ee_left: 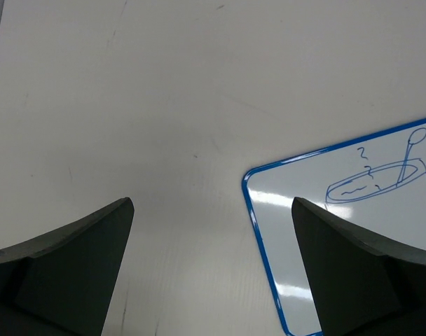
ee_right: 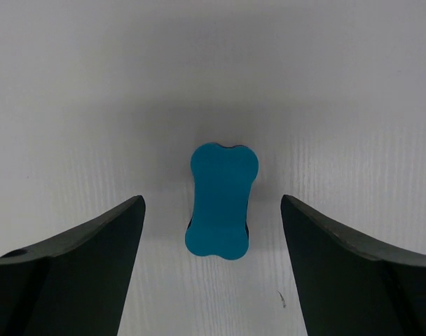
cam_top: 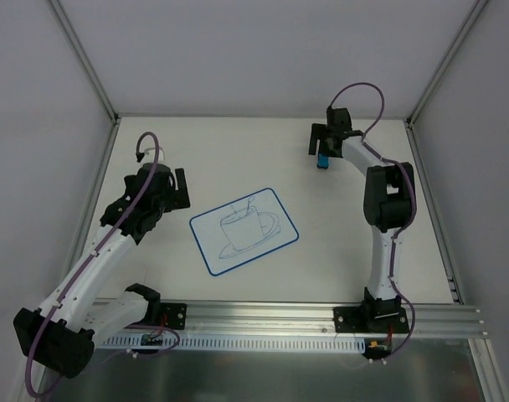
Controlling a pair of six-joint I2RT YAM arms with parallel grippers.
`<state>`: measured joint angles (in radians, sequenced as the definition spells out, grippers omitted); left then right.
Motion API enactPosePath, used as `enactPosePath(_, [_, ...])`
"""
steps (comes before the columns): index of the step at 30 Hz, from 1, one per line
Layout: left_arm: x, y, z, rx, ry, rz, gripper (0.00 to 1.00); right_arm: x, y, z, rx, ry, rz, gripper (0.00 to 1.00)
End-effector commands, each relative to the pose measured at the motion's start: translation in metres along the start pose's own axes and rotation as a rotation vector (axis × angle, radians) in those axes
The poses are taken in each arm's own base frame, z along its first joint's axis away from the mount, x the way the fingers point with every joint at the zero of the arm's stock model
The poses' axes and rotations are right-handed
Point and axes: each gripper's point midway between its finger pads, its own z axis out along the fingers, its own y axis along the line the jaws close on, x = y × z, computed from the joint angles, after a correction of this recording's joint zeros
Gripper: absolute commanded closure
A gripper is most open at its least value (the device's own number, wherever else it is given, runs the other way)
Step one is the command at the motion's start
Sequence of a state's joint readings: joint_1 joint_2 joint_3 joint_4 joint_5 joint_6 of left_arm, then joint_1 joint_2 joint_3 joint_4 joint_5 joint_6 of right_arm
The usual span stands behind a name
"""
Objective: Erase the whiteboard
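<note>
The whiteboard point(cam_top: 244, 230), bearing a cup drawing, is lying mid-table point(cam_top: 338, 218) between the arms, while the right gripper point(ee_right: 211, 203) is hovering wide open over the blue eraser point(cam_top: 321, 161), gripping nothing, and the left gripper point(ee_left: 213, 204) is hanging open and empty beside the board's corner.

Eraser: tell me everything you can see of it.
The eraser is a small bright-blue block with a waisted, bone-like outline. It looks matte and foam-like, and a dark layer shows at its lower edge. It sits on the white table, far right, well apart from the whiteboard. The open right gripper has a finger on either side of it, with a gap on each side, so nothing grips it.
</note>
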<state>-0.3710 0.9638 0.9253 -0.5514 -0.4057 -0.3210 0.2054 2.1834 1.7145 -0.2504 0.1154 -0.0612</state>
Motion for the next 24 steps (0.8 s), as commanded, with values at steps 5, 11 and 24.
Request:
enactPosePath(5, [-0.004, 0.017, 0.004, -0.083, -0.024, 0.021, 0.01, -0.018, 0.0, 0.005, 0.038, -0.023, 0.021, 0.27])
enactPosePath(11, [-0.003, 0.018, 0.004, -0.085, -0.023, 0.021, 0.01, -0.013, 0.004, 0.014, 0.027, 0.04, 0.033, 0.34])
enactPosePath(24, [-0.003, 0.018, 0.003, -0.077, -0.023, 0.019, 0.01, 0.003, 0.0, 0.014, 0.051, 0.084, 0.042, 0.43])
